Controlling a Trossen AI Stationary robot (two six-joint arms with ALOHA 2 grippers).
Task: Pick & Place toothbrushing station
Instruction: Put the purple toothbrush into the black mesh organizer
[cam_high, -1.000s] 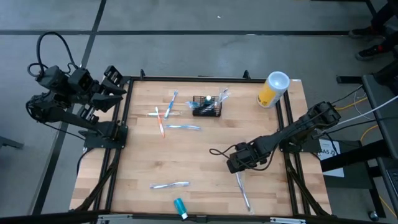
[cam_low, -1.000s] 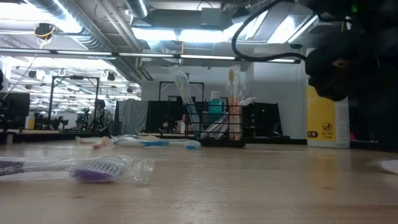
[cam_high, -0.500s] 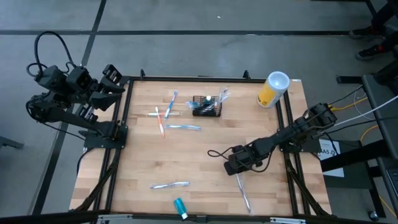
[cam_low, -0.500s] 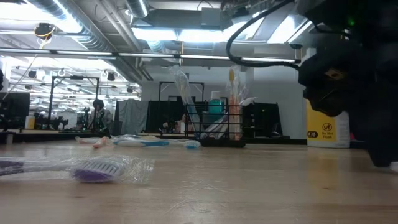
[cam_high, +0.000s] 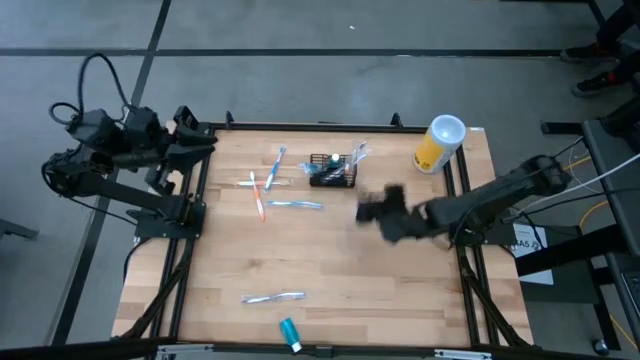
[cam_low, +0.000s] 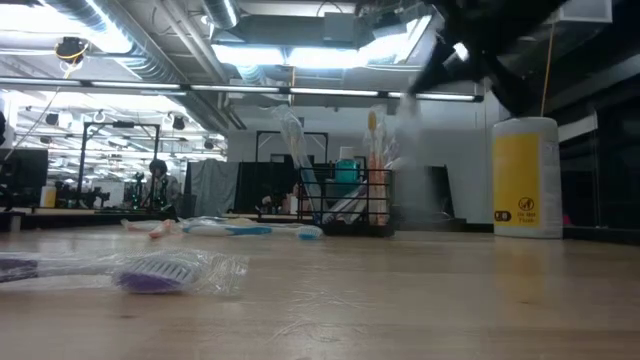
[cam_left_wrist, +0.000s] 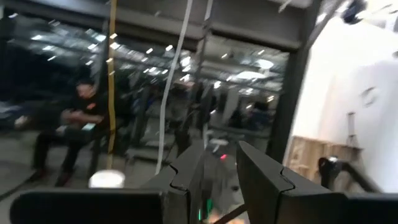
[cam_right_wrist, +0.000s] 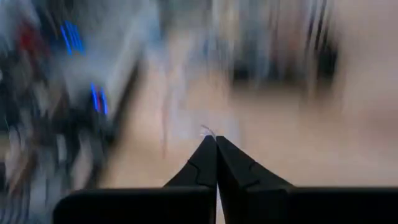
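High view shows the right gripper (cam_high: 368, 208) in the air over the middle of the table (cam_high: 330, 270), smeared by motion, a little toward the near side of the toothbrushing station (cam_high: 333, 172). Its own wrist view has the two fingers (cam_right_wrist: 202, 163) pressed tip to tip with only a thin pale wisp at the point; whether that is wrap or brush I cannot tell. Since the pass heads toward the caddy, my guess is a carry to it.

That station sits upright near the far edge, centre, already stuffed with upright brushes and a teal tube. It is set apart from the yellow canister (cam_high: 438, 144) at the far right corner, so an approach from the near side looks free.

Loose wrapped toothbrushes (cam_high: 272, 182) lie just left of the caddy, another (cam_high: 273, 297) near the front edge beside a small teal tube (cam_high: 290, 331).

At the far left corner, off the boards, the left gripper (cam_high: 192, 143) waits, fingers (cam_left_wrist: 264, 180) parted on nothing
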